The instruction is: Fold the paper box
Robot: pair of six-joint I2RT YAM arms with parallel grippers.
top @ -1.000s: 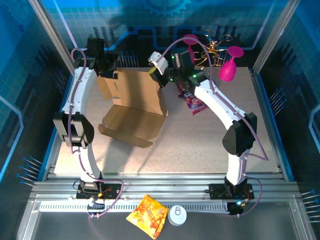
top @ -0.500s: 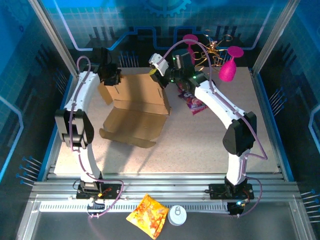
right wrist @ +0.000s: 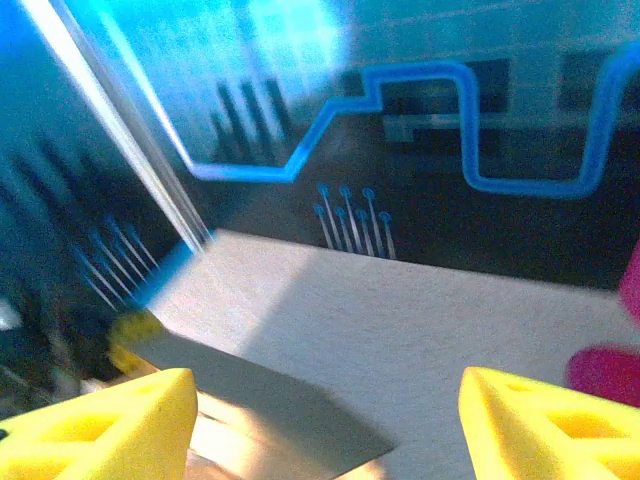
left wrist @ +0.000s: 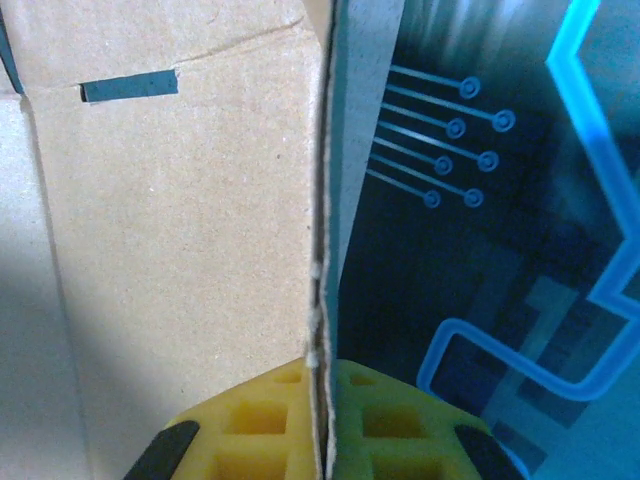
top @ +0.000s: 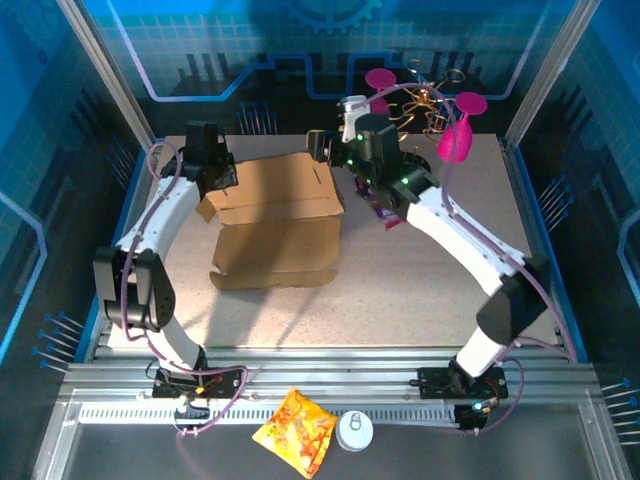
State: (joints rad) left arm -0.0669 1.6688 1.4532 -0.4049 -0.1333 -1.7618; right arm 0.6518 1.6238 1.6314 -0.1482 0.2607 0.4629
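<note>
The box (top: pixel 275 225) lies open on the far left half of the surface (top: pixel 420 290), with one panel flat and the panel behind it raised. The left tool (top: pixel 215 168) is at the box's far left corner. In the left wrist view, the tool (left wrist: pixel 320 395) is narrow, its yellow fingers (left wrist: pixel 250 420) pinched on a thin cardboard edge beside a panel with a slot (left wrist: pixel 130 85).

The right tool (top: pixel 325 145) hovers just beside the box's far right corner. In its wrist view the fingers (right wrist: pixel 110 420) stand wide apart with nothing between them.

A purple packet (top: pixel 388 210) lies just right of the box, under the right arm. Two pink goblets (top: pixel 455 140) and a gold wire tangle (top: pixel 430 100) stand at the far right. An orange packet (top: pixel 295 430) and a white lid (top: pixel 354 430) sit on the near ledge, well apart from the box.
</note>
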